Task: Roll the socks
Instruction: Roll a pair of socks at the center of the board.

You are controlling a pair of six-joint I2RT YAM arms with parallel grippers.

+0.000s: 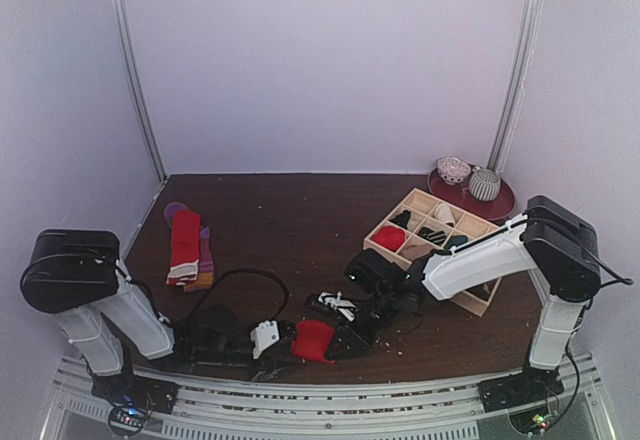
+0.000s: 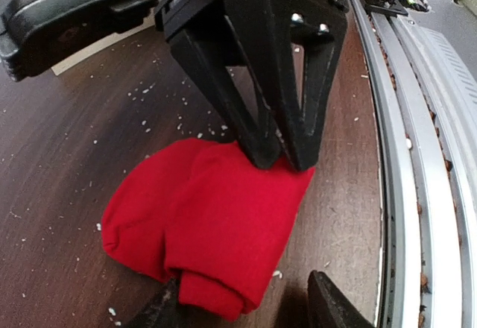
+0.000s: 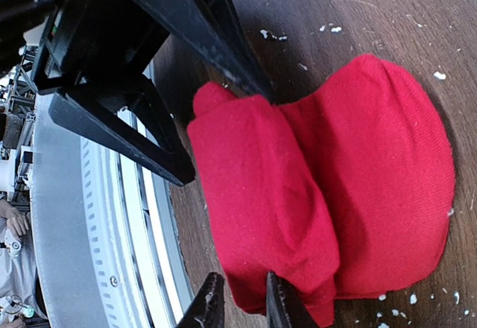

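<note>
My left gripper (image 2: 242, 309) stands half open, straddling the rolled end of the plain red fabric sock (image 2: 201, 224) on the dark wooden table (image 2: 59, 194). Beyond, my right gripper (image 3: 240, 304) is clenched on the sock's far edge.

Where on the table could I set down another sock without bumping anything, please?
Free: the bare table at back-centre, between the flat socks at left and the wooden tray. Crowded: the near edge, where the left gripper and right gripper meet on the red sock.
</note>
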